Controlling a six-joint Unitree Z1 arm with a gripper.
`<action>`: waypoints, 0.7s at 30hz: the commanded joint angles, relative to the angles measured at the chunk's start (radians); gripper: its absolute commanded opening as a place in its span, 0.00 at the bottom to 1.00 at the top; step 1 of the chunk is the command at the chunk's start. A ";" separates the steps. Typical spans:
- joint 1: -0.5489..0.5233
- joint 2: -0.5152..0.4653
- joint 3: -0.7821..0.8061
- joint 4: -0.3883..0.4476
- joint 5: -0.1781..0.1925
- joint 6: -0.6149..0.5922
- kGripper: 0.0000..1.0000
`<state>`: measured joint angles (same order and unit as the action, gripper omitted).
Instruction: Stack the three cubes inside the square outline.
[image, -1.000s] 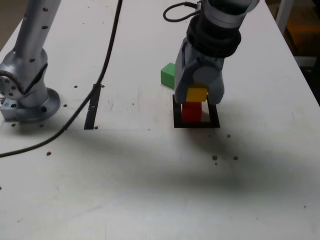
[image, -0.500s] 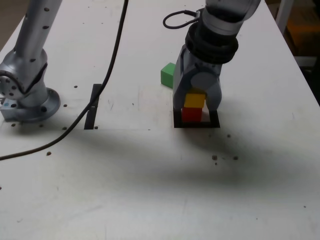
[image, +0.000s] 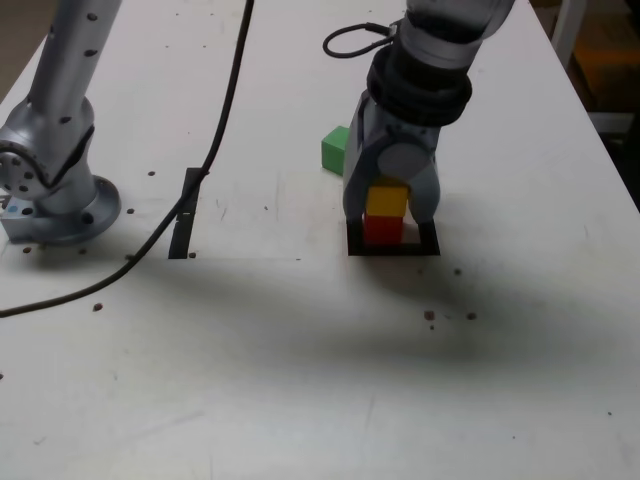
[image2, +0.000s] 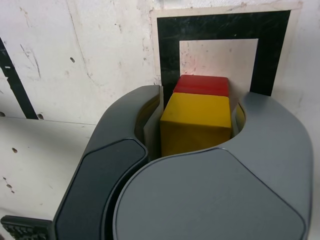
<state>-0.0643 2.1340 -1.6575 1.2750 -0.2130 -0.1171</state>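
Observation:
In the exterior view the yellow cube (image: 386, 200) sits on top of the red cube (image: 382, 230), which stands inside the square outline (image: 392, 249). My gripper (image: 388, 205) reaches down from above, and its jaws flank the yellow cube and are opening to release it. The wrist view shows the yellow cube (image2: 196, 122) between the fingers of the gripper (image2: 197, 107), with the red cube (image2: 202, 84) just beneath it and the square outline (image2: 169, 30) around both. The green cube (image: 335, 150) lies alone on the table behind the outline, toward the exterior view's left.
The arm's base (image: 50, 175) stands at the exterior view's left. A black cable (image: 215, 130) trails across the white table past a narrow black strip (image: 185, 212). Small dark specks dot the tabletop. The table's right edge (image: 600, 130) lies beyond the gripper.
The gripper has come down with the yellow cube, which hung just above the red cube a second ago and now rests on it.

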 joint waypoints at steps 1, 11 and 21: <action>0.001 0.010 0.015 0.000 -0.009 0.004 0.63; 0.001 -0.001 0.015 -0.001 -0.015 0.003 0.69; 0.004 -0.040 0.005 0.029 0.004 -0.008 0.71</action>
<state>-0.0640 2.1146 -1.6482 1.2913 -0.2152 -0.1202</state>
